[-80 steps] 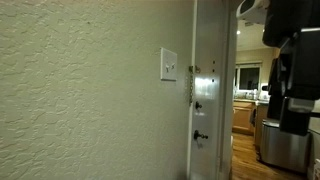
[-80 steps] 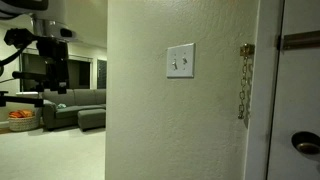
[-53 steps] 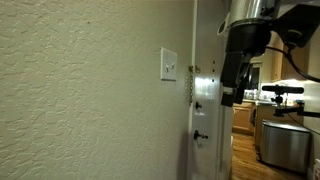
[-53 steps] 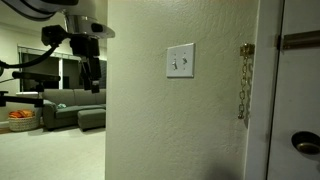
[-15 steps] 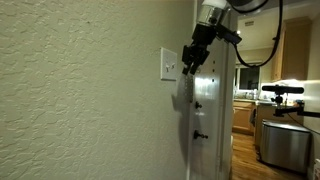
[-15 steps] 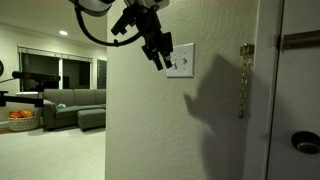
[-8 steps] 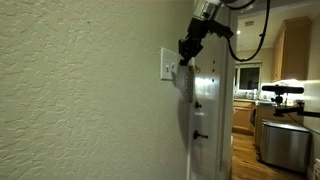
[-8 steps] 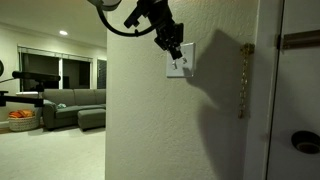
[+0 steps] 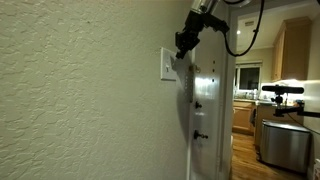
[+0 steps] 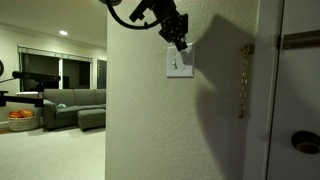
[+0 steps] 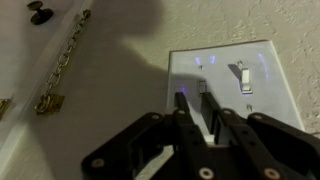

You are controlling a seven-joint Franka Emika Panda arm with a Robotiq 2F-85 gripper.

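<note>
On the textured wall [image 10: 140, 130], just beside the door frame, a white switch plate [image 11: 262, 108] with two toggles is being faced by the gripper [image 11: 193, 95]. In the wrist view, the two black fingers [image 11: 182, 105] are being held drawn almost together, with only a narrow slit between them and nothing being gripped there. Their tips are being kept over the plate, just beside the toggle nearer the door chain [image 11: 200, 63]; whether it is being touched cannot be told. The other toggle [image 11: 243, 78] is being left apart from the fingers. In both exterior views the gripper [image 10: 181, 44] [image 9: 181, 48] is being shown at the upper part of the plate [image 10: 180, 65] [image 9: 167, 67], its shadow being cast across the wall. A brass door chain [image 10: 243, 85] is being seen hanging near the plate, with a door knob [image 10: 305, 143] lower down.
</note>
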